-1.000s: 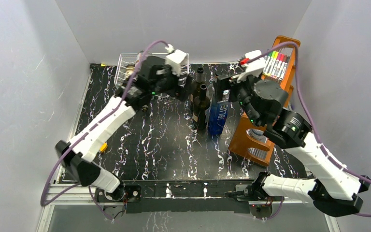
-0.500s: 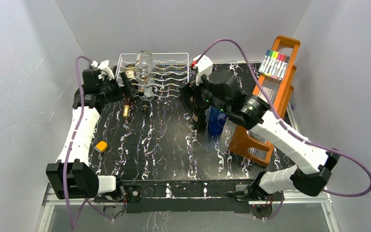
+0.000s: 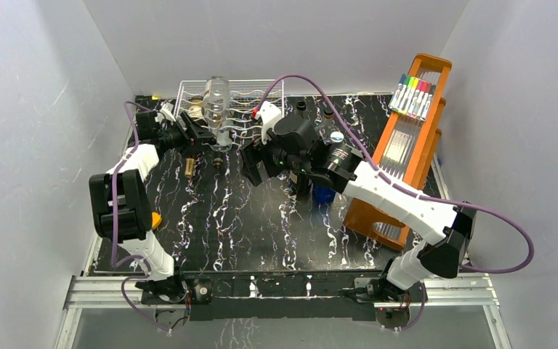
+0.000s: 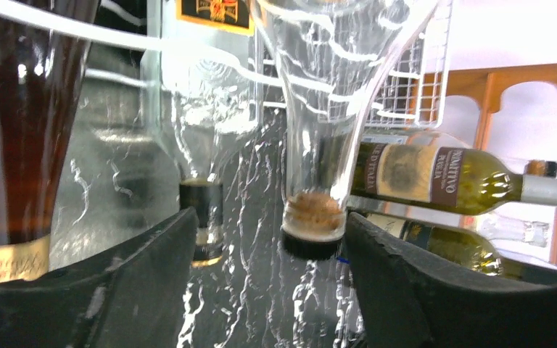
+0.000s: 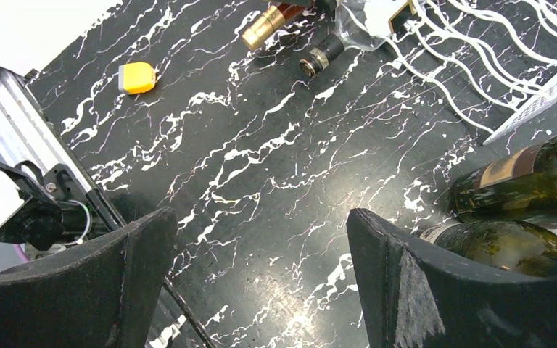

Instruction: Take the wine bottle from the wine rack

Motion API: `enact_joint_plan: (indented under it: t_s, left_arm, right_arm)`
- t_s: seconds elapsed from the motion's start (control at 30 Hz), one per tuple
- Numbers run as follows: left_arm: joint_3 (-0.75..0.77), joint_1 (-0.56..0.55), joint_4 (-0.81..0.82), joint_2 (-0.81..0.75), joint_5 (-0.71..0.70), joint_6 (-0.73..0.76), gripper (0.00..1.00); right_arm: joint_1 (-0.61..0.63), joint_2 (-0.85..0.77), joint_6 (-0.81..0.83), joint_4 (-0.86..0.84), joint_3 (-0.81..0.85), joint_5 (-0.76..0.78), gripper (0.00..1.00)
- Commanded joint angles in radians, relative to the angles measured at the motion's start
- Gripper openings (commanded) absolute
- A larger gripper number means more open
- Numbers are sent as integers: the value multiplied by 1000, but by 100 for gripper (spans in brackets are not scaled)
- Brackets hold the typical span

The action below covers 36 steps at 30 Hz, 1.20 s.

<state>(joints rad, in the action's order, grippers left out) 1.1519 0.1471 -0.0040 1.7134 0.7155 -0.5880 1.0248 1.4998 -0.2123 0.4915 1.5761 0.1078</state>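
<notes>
The white wire wine rack (image 3: 256, 98) stands at the back of the table. A clear wine bottle (image 3: 216, 102) lies on it with its corked neck (image 4: 313, 217) pointing forward. My left gripper (image 3: 202, 137) is at the rack's front. In the left wrist view this gripper (image 4: 270, 217) is open, its fingers on either side of the corked mouth. The mouth sits close to the right finger, with a gap on the left. My right gripper (image 3: 253, 166) hangs open over the table to the right of the rack's front, and nothing is between its fingers (image 5: 261, 217).
Two lower bottles poke necks out of the rack, one gold-capped (image 3: 189, 169) and one black-capped (image 3: 219, 161). Dark bottles (image 3: 301, 109) and a blue box (image 3: 323, 193) stand behind the right arm. The orange wooden rack (image 3: 407, 145) leans at the right. A small orange object (image 3: 155, 219) lies at the left.
My left arm swung from the standing bottles to the rack's front, and its jaws have narrowed around the clear bottle's neck. My right arm moved left and forward.
</notes>
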Motion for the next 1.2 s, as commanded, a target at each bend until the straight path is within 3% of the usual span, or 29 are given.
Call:
enact_joint_plan:
  t_s: [0.0,0.27,0.47,0.97,1.17]
  left_arm:
    - [50,-3,207,54,84,-120,67]
    - [50,-38,367,141,103,-215,66]
    - [64,-42,422,174,112,-258,54]
    - [100,-67,511,236,137,-337,54]
    - [97,-68,561,235,168,-380,39]
  right_arm:
    - [-2,-55,-5,-67,15,11,98]
    - [-2,-61,-1,-67,13,32,98]
    - [-2,-52,-1,-65,14,33,98]
    - [0,-65,0,-64,13,47,98]
    - [0,-71,-2,-64,10,57,98]
